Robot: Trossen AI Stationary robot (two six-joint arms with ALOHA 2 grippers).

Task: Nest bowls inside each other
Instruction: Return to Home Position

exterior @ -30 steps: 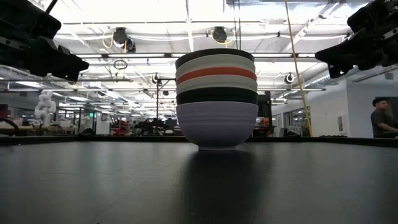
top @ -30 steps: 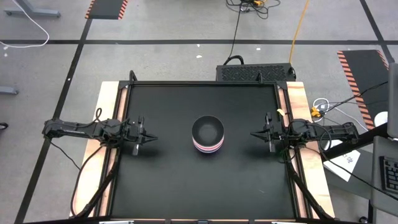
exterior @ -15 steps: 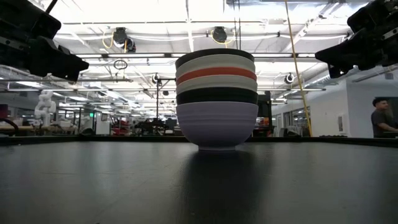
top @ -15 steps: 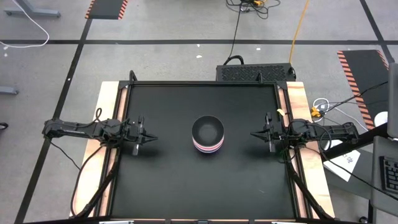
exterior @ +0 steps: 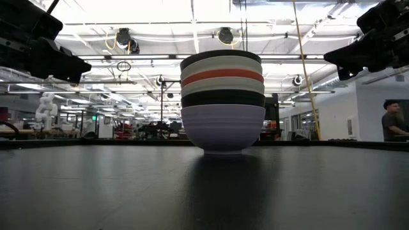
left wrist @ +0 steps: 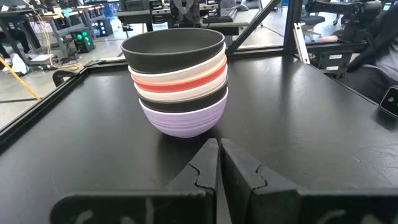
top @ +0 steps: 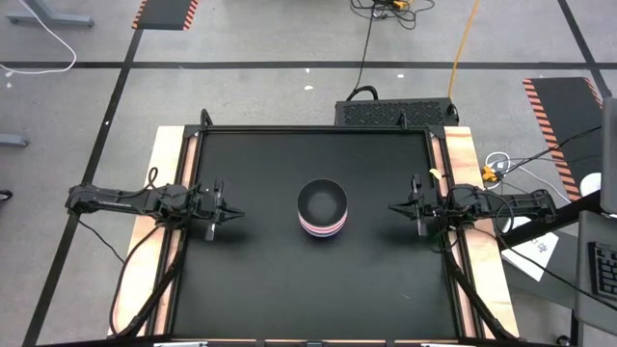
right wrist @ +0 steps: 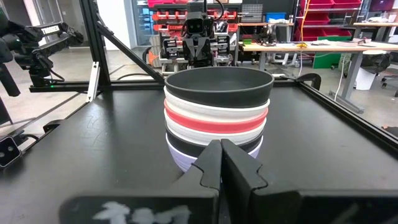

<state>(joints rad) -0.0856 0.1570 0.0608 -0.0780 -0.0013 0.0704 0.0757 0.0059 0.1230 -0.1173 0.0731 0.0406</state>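
Note:
The bowls [top: 322,209] stand nested in one stack at the middle of the black table: lavender at the bottom on its foot [exterior: 223,149], then black, white, red, white, and a black bowl on top [left wrist: 173,48]. My left gripper [top: 238,213] hovers shut over the table's left side, pointing at the stack [left wrist: 181,81]. My right gripper [top: 391,207] hovers shut over the right side, also pointing at the stack [right wrist: 217,109]. Both are well apart from it.
The black table [top: 260,280] has raised rails and wooden side strips [top: 160,173]. A dark box [top: 395,113] sits behind the far edge. In the low view a person [exterior: 392,121] sits far off in the room at the right.

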